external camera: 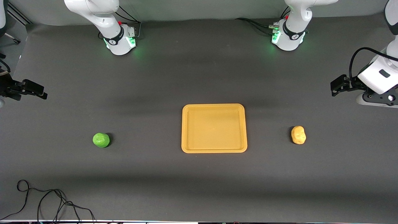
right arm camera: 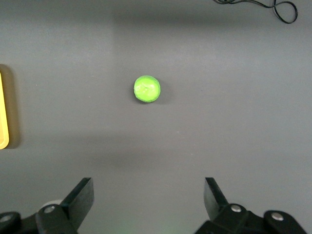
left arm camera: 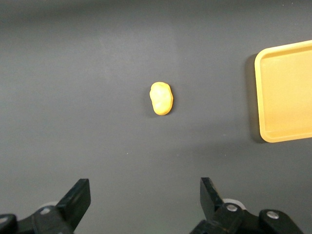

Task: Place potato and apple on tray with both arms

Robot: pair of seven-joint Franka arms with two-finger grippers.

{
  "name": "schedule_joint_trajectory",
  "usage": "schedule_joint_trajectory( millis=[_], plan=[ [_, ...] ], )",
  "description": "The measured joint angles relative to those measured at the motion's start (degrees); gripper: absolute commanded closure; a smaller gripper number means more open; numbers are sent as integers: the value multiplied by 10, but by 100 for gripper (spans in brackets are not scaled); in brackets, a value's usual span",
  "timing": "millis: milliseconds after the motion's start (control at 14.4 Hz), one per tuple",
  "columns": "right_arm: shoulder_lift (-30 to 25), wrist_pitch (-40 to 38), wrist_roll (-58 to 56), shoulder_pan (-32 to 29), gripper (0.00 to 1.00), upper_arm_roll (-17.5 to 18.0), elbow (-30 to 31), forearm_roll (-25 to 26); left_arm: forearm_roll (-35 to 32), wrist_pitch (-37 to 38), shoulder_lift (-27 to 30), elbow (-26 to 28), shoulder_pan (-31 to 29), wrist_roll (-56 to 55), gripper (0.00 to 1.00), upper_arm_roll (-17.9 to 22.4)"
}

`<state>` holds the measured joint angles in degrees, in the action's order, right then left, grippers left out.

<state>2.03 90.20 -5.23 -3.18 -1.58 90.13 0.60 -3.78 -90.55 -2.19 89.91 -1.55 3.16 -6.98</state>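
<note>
Apple [external camera: 101,140], tray [external camera: 214,128] (bare), potato [external camera: 298,135] apart; both tools [left arm camera: 145,200] [right arm camera: 148,200] spread.

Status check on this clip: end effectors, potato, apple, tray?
Left end effector open, over table near potato. Right end effector open, near apple. Tray bare between them. Nothing blocking.

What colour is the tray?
Orange-yellow all over, no pattern; the tray shows best in the front view.
</note>
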Motion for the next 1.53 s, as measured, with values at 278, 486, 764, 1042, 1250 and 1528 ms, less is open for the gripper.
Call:
schedule_joint_trajectory(
  millis=[278, 486, 764, 1042, 1250, 1528],
  plan=[
    [0, 3, 0, 0, 0, 0, 5, -1, 0, 14, 0, -5, -1, 6, 0, 2],
    [0, 7, 17, 0, 0, 0, 6, -16, 2, 15, 0, -5, -1, 7, 0, 2],
    [0, 7, 47, 0, 0, 0, 6, -18, 17, 15, -13, -3, -6, 7, 0, 7],
    [3, 24, 42, 0, 0, 1, 5, -2, 17, -8, -80, 0, -7, 7, 0, 8],
    [7, 32, 36, 1, 0, 1, 1, 2, 17, -59, -150, 3, -15, 8, 0, 8],
    [12, 32, 32, 0, 0, 0, -1, 3, 17, -130, -228, 7, -17, 9, 0, 8]
  ],
)
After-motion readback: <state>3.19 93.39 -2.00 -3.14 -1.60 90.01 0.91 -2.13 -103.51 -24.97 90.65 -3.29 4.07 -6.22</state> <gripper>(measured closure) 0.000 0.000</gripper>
